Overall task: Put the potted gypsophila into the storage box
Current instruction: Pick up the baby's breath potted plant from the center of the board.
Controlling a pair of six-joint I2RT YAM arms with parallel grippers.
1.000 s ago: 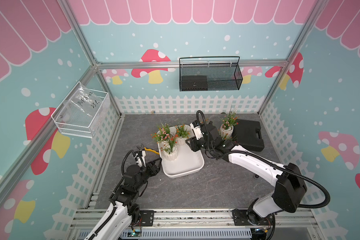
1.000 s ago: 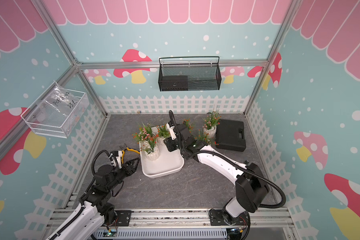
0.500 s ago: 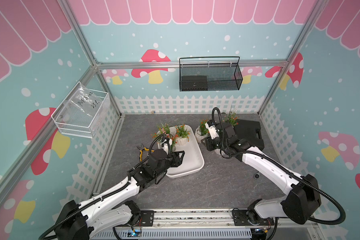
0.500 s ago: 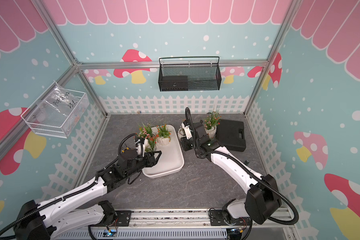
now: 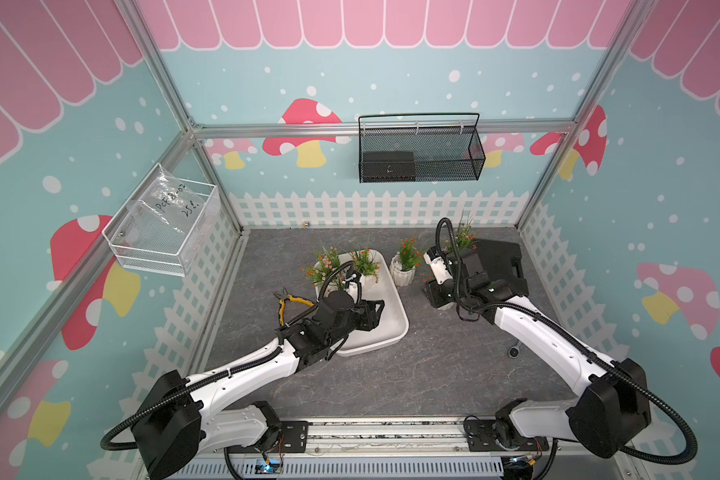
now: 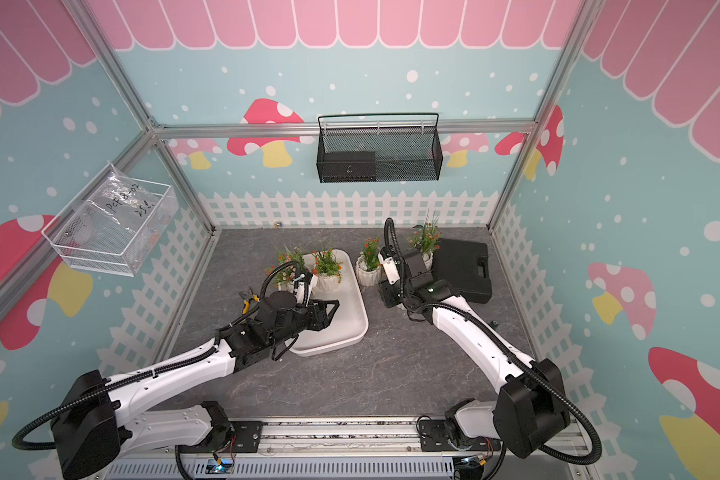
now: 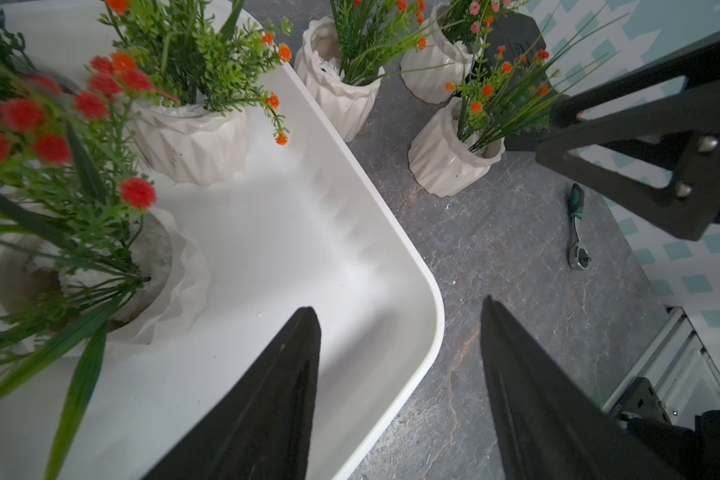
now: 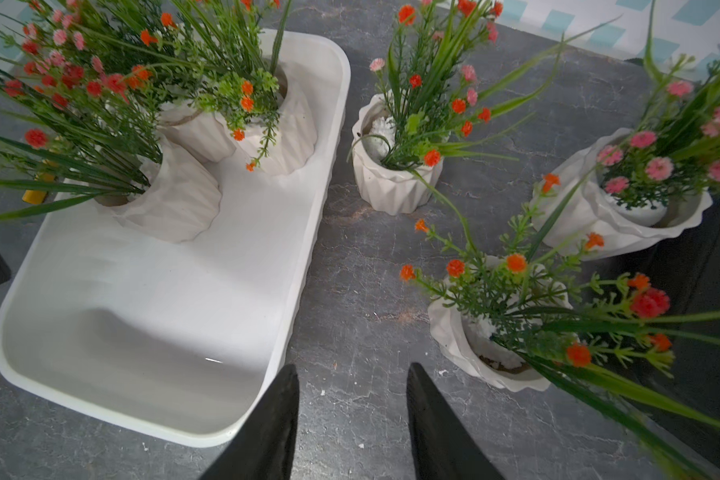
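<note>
Change: your left gripper (image 7: 398, 303) reached over the shallow white plastic storage box (image 8: 306, 249); your right gripper (image 8: 352, 365) left it.
Grip: both gaped, empty.
Remaining: three white-potted gypsophila (image 8: 391, 183) sat outside.

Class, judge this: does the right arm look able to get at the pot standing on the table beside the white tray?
Probably yes. The right gripper is open and empty, and bare table lies between it and that pot; only sprigs of a neighbouring pot lean near the path.

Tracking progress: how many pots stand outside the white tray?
3: mixed-bloom pot beside the tray, orange-flowered pot near the right gripper, pink-flowered pot beside the black case. None seems hidden.
</note>
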